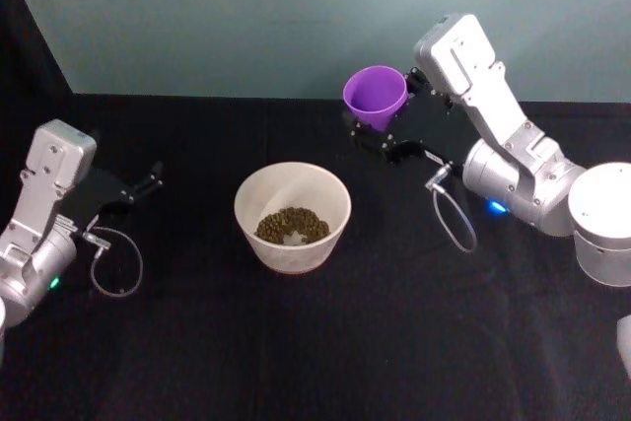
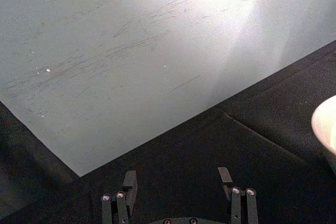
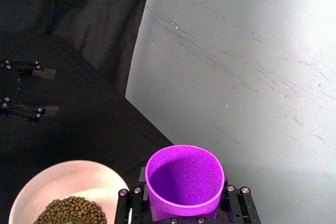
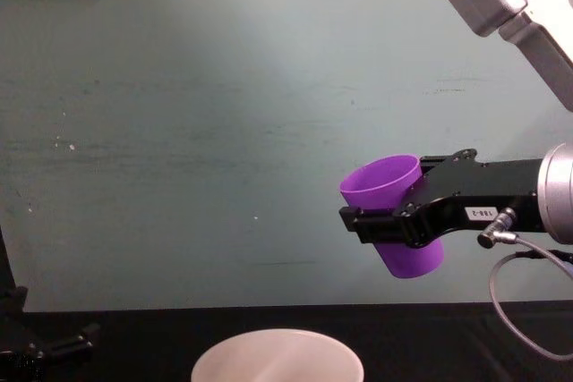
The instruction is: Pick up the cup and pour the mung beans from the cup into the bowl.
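Note:
My right gripper (image 1: 387,113) is shut on the purple cup (image 1: 375,96), held in the air behind and to the right of the bowl (image 1: 296,255). In the chest view the cup (image 4: 394,212) stands nearly upright, slightly tilted, above the bowl's rim (image 4: 277,351). The cup's inside (image 3: 184,179) shows no beans in the right wrist view, with the right gripper (image 3: 184,203) clamped on its sides. The mung beans (image 1: 292,226) lie heaped in the bowl, also seen as beans (image 3: 71,212) inside the bowl (image 3: 63,177). My left gripper (image 1: 148,182) rests open at the left, apart from the bowl.
A black cloth (image 1: 315,342) covers the table, and a pale green wall (image 1: 246,17) rises behind it. The left wrist view has the open left gripper (image 2: 177,179) facing the wall, with the bowl's edge (image 2: 325,124) off to one side.

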`<state>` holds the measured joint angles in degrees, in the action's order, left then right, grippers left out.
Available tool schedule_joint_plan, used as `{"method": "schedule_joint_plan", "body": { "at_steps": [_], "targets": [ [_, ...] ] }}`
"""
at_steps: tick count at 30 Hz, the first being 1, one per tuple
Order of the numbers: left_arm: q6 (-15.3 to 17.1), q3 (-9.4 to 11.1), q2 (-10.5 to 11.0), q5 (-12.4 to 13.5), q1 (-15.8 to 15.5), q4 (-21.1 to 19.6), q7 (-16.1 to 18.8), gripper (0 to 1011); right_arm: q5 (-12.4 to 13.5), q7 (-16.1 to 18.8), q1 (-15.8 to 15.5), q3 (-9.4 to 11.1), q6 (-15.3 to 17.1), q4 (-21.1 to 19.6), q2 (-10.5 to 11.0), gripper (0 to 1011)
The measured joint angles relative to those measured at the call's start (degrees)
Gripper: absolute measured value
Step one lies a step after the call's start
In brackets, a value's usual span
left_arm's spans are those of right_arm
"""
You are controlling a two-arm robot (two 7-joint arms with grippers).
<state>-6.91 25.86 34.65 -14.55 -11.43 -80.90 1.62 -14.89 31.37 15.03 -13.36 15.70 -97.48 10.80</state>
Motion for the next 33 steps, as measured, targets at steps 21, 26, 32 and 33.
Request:
{"method": "schedule_joint_plan", "body": {
  "at_steps": [21,26,32,33],
  "targets": [
    [0.0,0.0,0.0,0.0,0.0,0.0,0.0,1000,3.94,-0.15,2.16,0.09,-3.08,6.5,0.86,729],
    [0.0,0.0,0.0,0.0,0.0,0.0,0.0,1000,8.12,0.32,3.35,1.65,-6.84,12.36,0.51,729],
    [0.0,0.0,0.0,0.0,0.0,0.0,0.0,1000,13.0,2.5,4.71,2.96,-10.67,18.13,0.13,729],
    [0.0,0.0,0.0,0.0,0.0,0.0,0.0,1000,14.19,3.18,5.09,3.19,-11.49,19.7,0.06,729]
  ]
}}
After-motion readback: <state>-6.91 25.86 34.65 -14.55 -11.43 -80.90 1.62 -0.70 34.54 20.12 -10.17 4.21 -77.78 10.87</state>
